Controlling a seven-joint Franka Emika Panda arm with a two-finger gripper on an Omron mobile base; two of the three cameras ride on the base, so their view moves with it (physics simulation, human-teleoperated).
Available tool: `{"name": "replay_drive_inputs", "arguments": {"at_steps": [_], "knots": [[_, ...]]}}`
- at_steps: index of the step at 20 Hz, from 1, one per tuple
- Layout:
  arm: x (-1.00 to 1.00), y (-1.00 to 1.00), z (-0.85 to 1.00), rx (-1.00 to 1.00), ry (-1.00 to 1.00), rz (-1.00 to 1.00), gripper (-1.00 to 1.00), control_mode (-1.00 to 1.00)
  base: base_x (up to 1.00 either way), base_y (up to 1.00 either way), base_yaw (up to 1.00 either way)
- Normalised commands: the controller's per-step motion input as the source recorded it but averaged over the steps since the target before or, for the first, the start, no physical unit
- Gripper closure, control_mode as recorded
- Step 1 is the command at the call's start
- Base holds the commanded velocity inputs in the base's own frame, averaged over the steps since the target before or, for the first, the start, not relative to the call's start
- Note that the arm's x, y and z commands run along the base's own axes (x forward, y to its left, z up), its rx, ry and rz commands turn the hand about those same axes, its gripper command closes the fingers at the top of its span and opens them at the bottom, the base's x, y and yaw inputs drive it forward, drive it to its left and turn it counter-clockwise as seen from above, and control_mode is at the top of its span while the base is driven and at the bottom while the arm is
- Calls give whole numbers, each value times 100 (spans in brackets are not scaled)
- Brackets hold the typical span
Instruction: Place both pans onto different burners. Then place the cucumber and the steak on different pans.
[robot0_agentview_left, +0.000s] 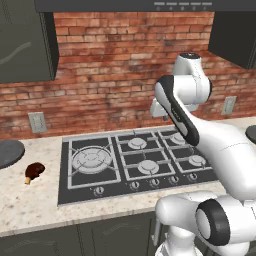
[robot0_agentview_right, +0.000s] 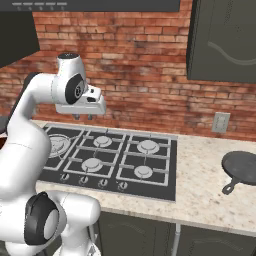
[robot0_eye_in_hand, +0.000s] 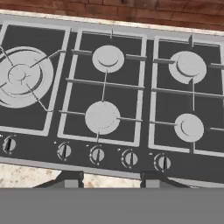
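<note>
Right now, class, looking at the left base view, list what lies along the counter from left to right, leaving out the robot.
Pan at the left edge → steak → large burner → front middle burner → second pan at the right edge.

Three cameras, one cooktop

Both base views look forward and down from behind the arm, left and right, sharing the cooktop (robot0_agentview_left: 135, 162) and brick wall (robot0_agentview_left: 115, 65). The hand view looks steeply down from close above, large burner (robot0_eye_in_hand: 19, 76) at 9 o'clock, knobs (robot0_eye_in_hand: 97, 154) toward 6 o'clock.
</note>
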Motion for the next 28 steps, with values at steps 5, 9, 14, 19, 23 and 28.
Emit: {"name": "replay_drive_inputs", "arguments": {"at_steps": [5,9,14,19,23,28], "knots": [[-32,0,0,0,-7,-1,-100,-100,0,0,0],[-71,0,7,0,-21,-4,-100,-100,0,0,0],[-72,0,12,0,-22,-2,-100,-100,0,0,0],[-81,0,0,-2,-22,-4,-100,-100,0,0,0],[-75,0,0,-1,-17,-5,-100,-100,0,0,0],[-72,0,0,0,-15,-4,-100,-100,0,0,0]]}}
